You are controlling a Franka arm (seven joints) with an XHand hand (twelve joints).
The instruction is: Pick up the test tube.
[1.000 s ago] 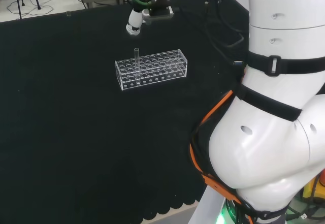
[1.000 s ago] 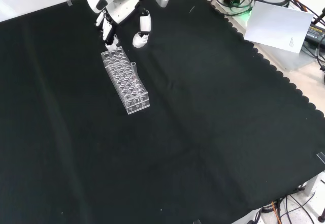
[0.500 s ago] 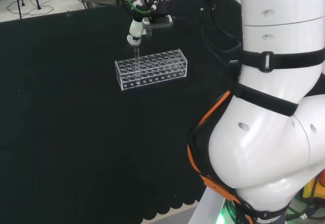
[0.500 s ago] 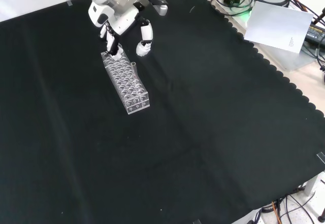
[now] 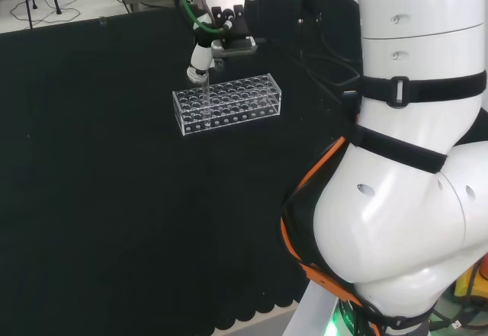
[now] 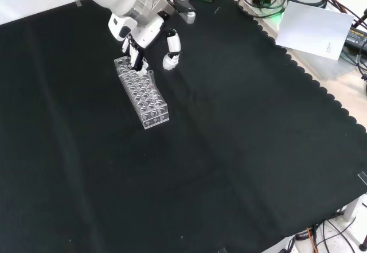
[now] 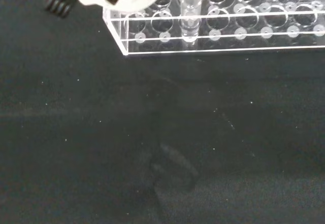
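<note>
Just below the fingertips of the black and white robot hand (image 6: 143,38) stands the thin clear glass test tube (image 5: 206,92), upright in a hole near one end of the clear plastic rack with rows of round holes (image 5: 229,105), which rests on the black cloth-covered desk (image 6: 229,150). In the front view the robot hand's fingers are spread: white-tipped fingers (image 6: 135,61) reach down over the rack's far end, right at the tube's rim (image 6: 150,72), while the white thumb (image 6: 171,61) hangs apart on the other side, clear of the rack. Nothing is pinched, and I cannot tell whether a fingertip already touches the glass.

The wrist view shows the tube (image 7: 189,10) seated deep in the rack (image 7: 223,36), so only its upper part stands free above the top plate. My judgement is that the tube is very light, rigid, smooth and slippery, and brittle if squeezed sideways or knocked against the hole's edge. The best hold is probably a pinch between thumb and a finger on the free upper part just under the rim, followed by a straight vertical lift so it does not bind and drag the light rack along.
</note>
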